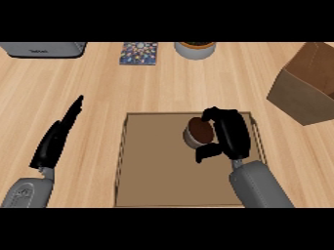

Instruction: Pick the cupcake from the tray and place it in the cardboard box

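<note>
Curling round the cupcake (197,130) on the tray (156,185), the right hand (229,132) risks tipping it if fingers slip; the cardboard box (310,90) waits well beyond them, left hand (56,139) straight-fingered.

You see: desk (162,83) light wood grain; tray (156,185) tan; cardboard box (310,93) brown; cupcake (197,128) dk brown top, pale wrapper; coaster (139,53) multicolour dots on blue; both robot hands black, forearms grey.

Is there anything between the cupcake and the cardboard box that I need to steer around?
Nothing visible. The right robot hand curls round the cupcake on the tray; only bare counter lies toward the cardboard box.
</note>
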Controlling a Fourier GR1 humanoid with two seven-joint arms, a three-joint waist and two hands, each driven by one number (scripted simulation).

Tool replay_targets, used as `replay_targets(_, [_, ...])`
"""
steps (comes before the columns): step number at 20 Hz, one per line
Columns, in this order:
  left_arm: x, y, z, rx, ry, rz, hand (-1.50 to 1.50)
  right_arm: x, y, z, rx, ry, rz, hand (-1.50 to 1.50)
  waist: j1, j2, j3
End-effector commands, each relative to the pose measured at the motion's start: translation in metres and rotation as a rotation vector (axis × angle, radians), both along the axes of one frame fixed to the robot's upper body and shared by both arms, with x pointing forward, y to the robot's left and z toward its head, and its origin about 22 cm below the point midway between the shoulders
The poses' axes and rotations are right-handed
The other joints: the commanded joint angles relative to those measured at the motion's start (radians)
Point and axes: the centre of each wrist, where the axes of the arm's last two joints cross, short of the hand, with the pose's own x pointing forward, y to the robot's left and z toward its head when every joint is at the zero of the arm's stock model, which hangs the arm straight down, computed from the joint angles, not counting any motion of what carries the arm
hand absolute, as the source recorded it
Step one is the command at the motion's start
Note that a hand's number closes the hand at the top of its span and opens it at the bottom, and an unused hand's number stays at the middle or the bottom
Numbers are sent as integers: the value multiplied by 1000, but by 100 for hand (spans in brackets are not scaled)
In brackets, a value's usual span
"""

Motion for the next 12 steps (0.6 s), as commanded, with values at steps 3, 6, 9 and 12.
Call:
replay_targets(3, [6,-1,8,8,-21,-30,0,50,-43,18,-43,320,-471,150,39,34,2])
replay_targets(6, [9,-5,11,18,-35,-51,0,86,-39,57,-90,371,-648,150,68,31,6])
replay_targets(9, [13,-14,8,14,-19,-57,0,116,-10,100,-159,352,-765,150,68,30,10])
replay_targets(12, [14,-9,14,-18,-25,-70,0,137,20,152,-182,299,-857,150,70,24,11])
